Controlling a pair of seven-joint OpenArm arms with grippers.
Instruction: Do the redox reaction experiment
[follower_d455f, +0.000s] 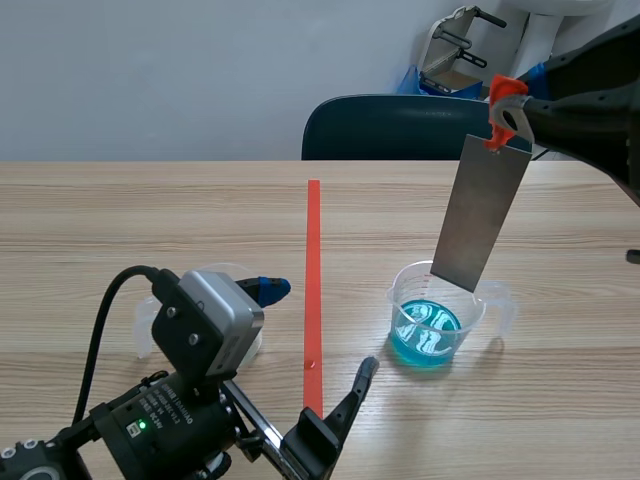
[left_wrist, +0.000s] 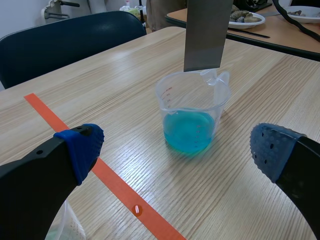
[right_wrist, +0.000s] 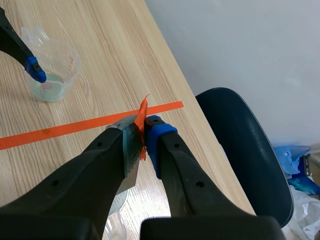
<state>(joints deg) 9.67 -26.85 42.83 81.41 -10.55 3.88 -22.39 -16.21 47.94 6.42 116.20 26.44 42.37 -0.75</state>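
A clear beaker (follower_d455f: 436, 318) holding blue liquid (left_wrist: 189, 131) stands right of the orange tape line. My right gripper (follower_d455f: 507, 115) comes in from the upper right, shut on the orange-tagged top of a grey metal strip (follower_d455f: 480, 212). The strip (left_wrist: 204, 35) hangs with its lower edge near the beaker's rim, above the liquid. In the right wrist view the gripper (right_wrist: 145, 132) pinches the strip (right_wrist: 131, 150). My left gripper (follower_d455f: 315, 340) is low at the front, open; in its own view the gripper (left_wrist: 176, 150) has the beaker (left_wrist: 192, 117) ahead of it.
A second clear beaker (follower_d455f: 228, 272) stands left of the tape line (follower_d455f: 313, 260), partly hidden behind my left wrist; it also shows in the right wrist view (right_wrist: 52, 70). A dark blue chair (follower_d455f: 400, 125) stands beyond the table's far edge.
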